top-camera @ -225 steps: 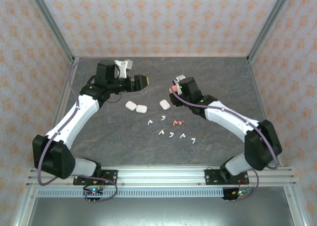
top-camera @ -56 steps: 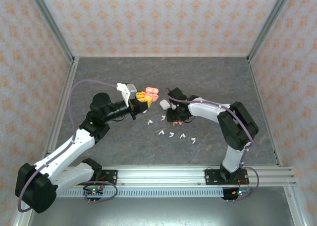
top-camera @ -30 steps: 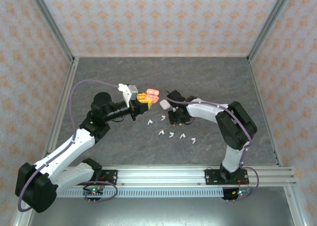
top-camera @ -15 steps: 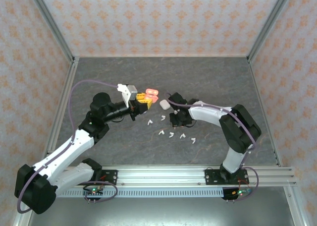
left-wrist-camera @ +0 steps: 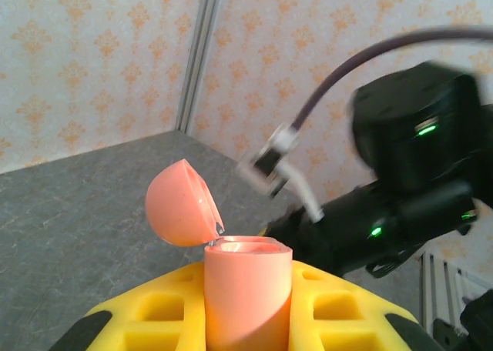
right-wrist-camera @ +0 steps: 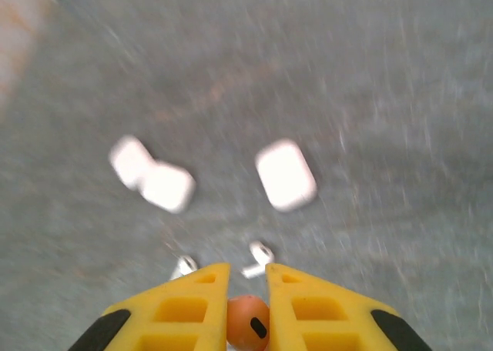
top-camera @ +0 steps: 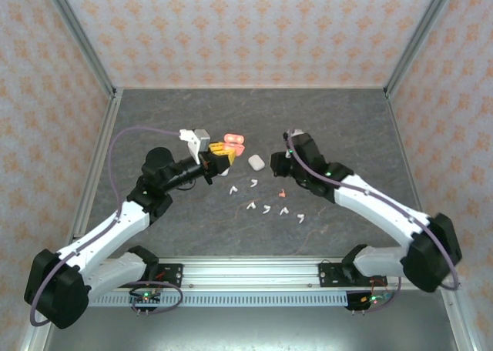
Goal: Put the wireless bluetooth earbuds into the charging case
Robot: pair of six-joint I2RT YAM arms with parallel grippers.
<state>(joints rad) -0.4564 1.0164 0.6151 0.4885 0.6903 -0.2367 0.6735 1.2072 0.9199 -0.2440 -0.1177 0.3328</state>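
My left gripper [top-camera: 219, 151] is shut on the salmon-pink charging case [left-wrist-camera: 246, 289] and holds it upright above the table, its lid [left-wrist-camera: 179, 203] hinged open. My right gripper [right-wrist-camera: 248, 270] is shut on a salmon-pink earbud [right-wrist-camera: 248, 322] and hangs above the table to the right of the case [top-camera: 233, 142]. Another pink earbud [top-camera: 282, 193] lies on the table below the right gripper [top-camera: 291, 166]. Several white earbuds lie scattered in front, among them one [top-camera: 253, 183] near the middle and one [top-camera: 301, 216] at the right end.
A closed white case [top-camera: 256, 162] lies between the grippers. The right wrist view shows two more white cases [right-wrist-camera: 150, 174] side by side to its left. The right arm [left-wrist-camera: 408, 174] is to the right of the held case. Metal frame posts bound the grey table [top-camera: 347, 120].
My right gripper shut on a pink earbud down on the table, then lifted it. One pink earbud stayed on the table. The left gripper shut on the case and later held it nearly still.
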